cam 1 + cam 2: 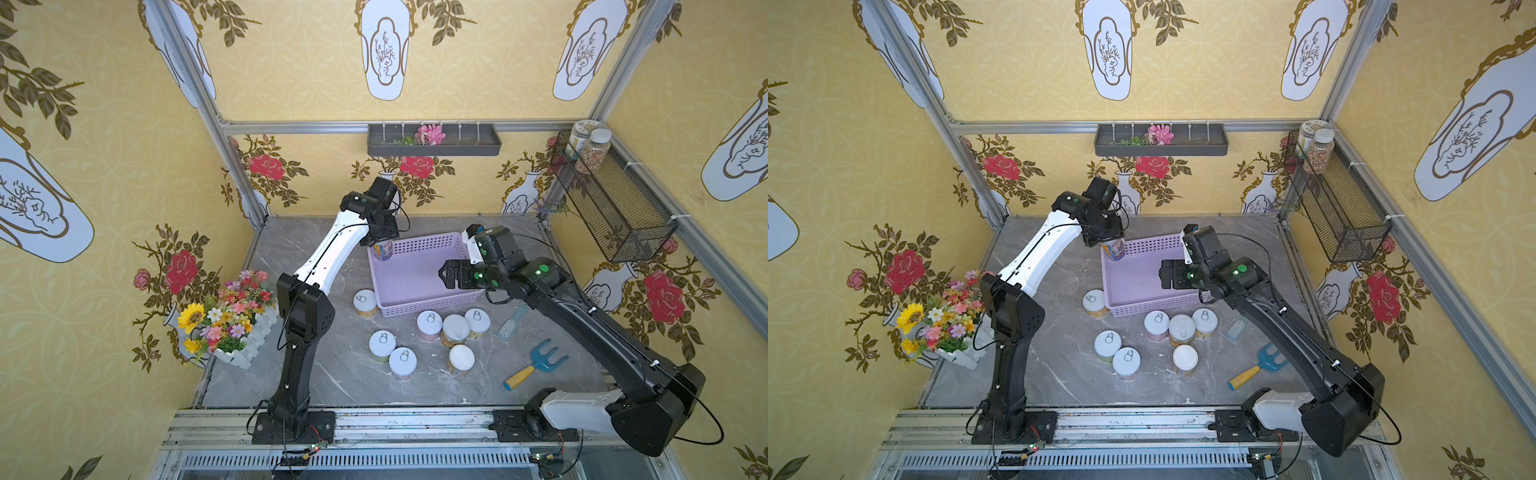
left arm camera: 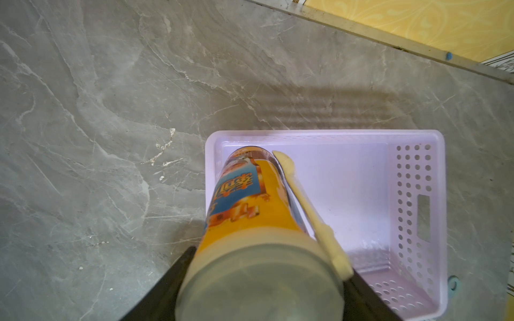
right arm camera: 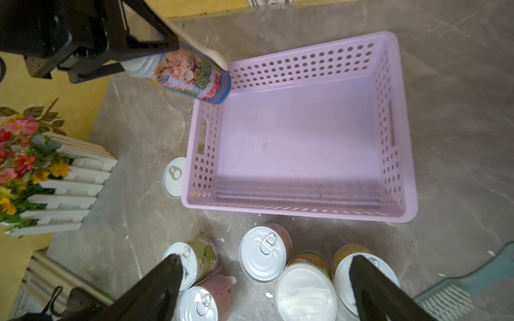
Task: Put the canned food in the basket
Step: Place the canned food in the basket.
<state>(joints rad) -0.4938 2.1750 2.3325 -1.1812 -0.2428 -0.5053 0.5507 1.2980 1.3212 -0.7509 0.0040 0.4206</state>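
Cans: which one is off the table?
The taller blue-yellow can, clamped in the left gripper at the lavender basket's corner. The other seven cans stand on the table, outside the basket.

Aluminium frame [image 1: 291,126], wallpapered walls [image 1: 291,62]: a lab booth.

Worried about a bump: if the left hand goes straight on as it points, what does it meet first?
Probably the basket: the tall can in the left hand leads, heading for its corner, rim or floor unclear.
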